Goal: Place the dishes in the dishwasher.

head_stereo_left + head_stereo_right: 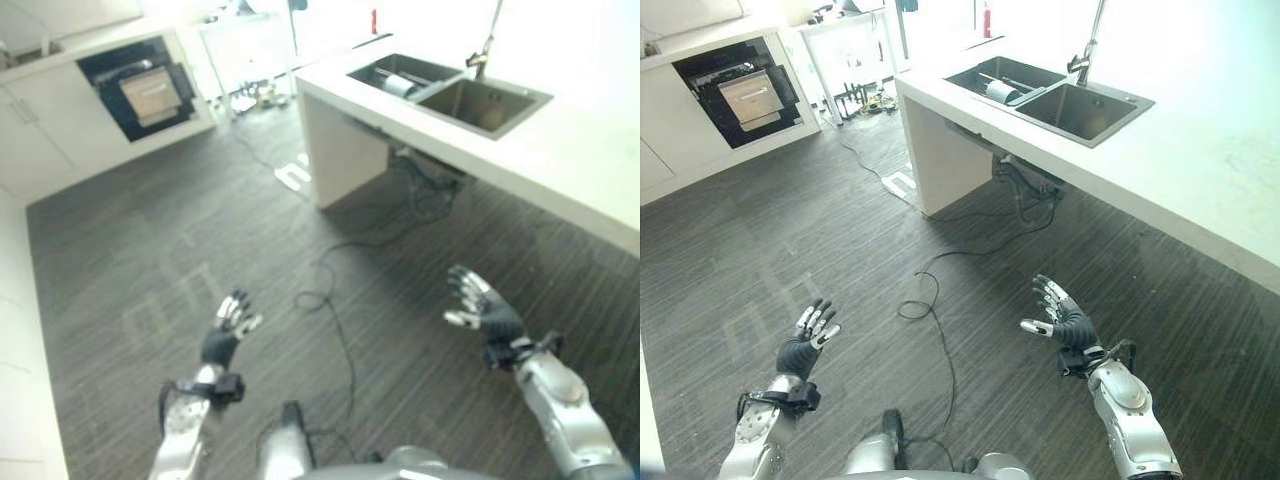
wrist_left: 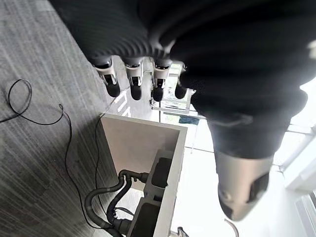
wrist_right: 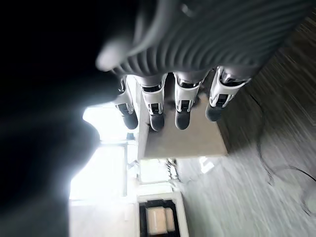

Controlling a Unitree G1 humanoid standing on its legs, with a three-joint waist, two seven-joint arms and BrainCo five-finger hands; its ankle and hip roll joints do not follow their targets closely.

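The dishwasher [image 1: 143, 92] interior at upper left is too small to be made out; a pale object [image 1: 1000, 91] in the sink [image 1: 1110, 122] cannot be identified.

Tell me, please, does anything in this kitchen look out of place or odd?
Yes. Pipes and cables hang in the open under the counter, and a white power strip lies on the floor. Both hands, left and right, are open and empty. A pale cylindrical object lies in the sink.

My left hand [image 1: 805, 345] was raised at my left, fingers straight and empty. My right hand [image 1: 1065, 322] was raised at my right, fingers spread, holding nothing.
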